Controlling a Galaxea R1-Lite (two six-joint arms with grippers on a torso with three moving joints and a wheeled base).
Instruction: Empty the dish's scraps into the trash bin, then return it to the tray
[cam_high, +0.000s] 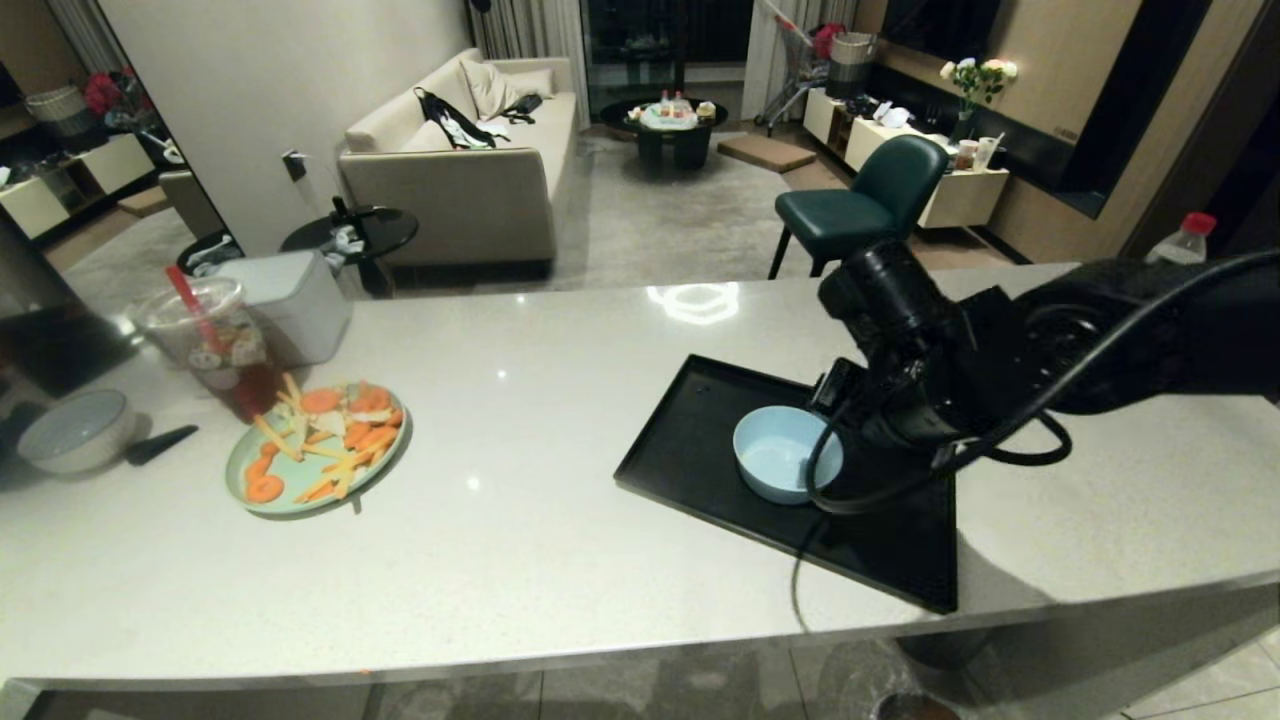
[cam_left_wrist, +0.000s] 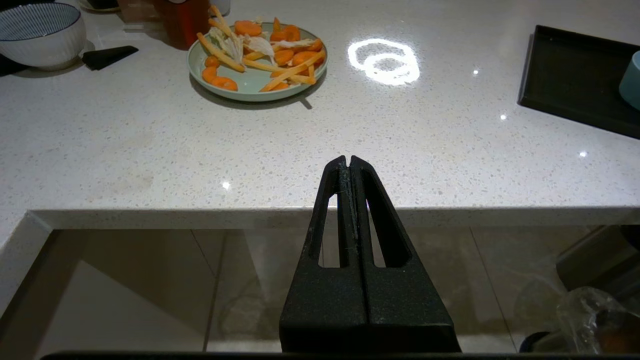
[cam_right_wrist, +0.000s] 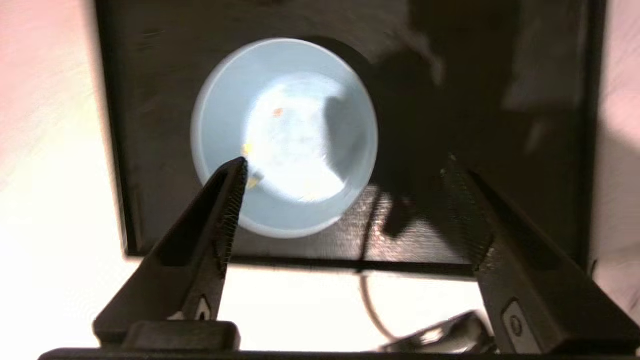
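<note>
Right gripper fingers spread, released, above the bowl on the tray; the arm hides them in head view. Left gripper fingers clenched, empty.

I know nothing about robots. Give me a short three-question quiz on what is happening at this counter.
1. True or false: the right tool is clamped on the light-blue bowl.
2. What does the bowl rest on? A) black tray B) green plate C) bare counter
3. Fill in: the left tool is ____, parked at the counter's edge.

Key
1. False: its jaws stand wide open above the bowl.
2. A, the black tray.
3. shut
</note>
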